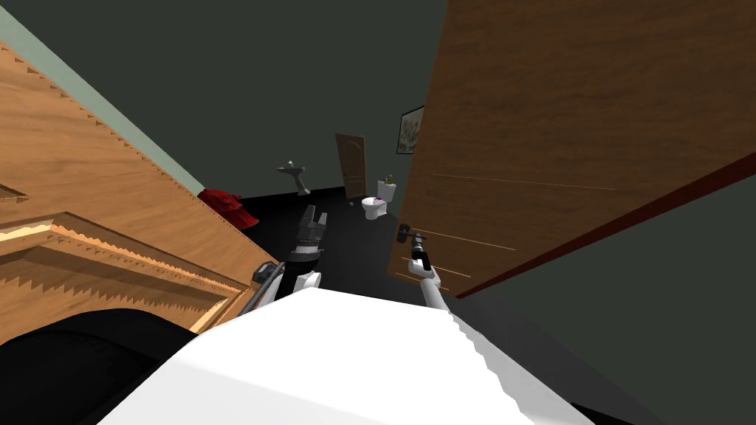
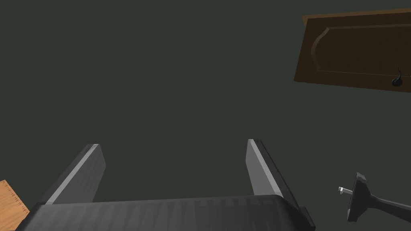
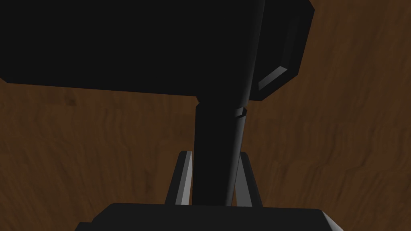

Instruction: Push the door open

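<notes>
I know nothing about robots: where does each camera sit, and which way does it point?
Head view: on the head, looking steeply down and forward at the brown door; both forearms and the left gripper show.
Left wrist view: on the left hand, facing a dark wall and a far door; its open fingers show.
Right wrist view: on the right hand, close to the brown door; right gripper shut on the black handle.
Shared: head and right wrist views both show that door and handle.

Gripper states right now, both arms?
Left gripper: open, holding nothing.
Right gripper: shut on the black door handle.
</notes>
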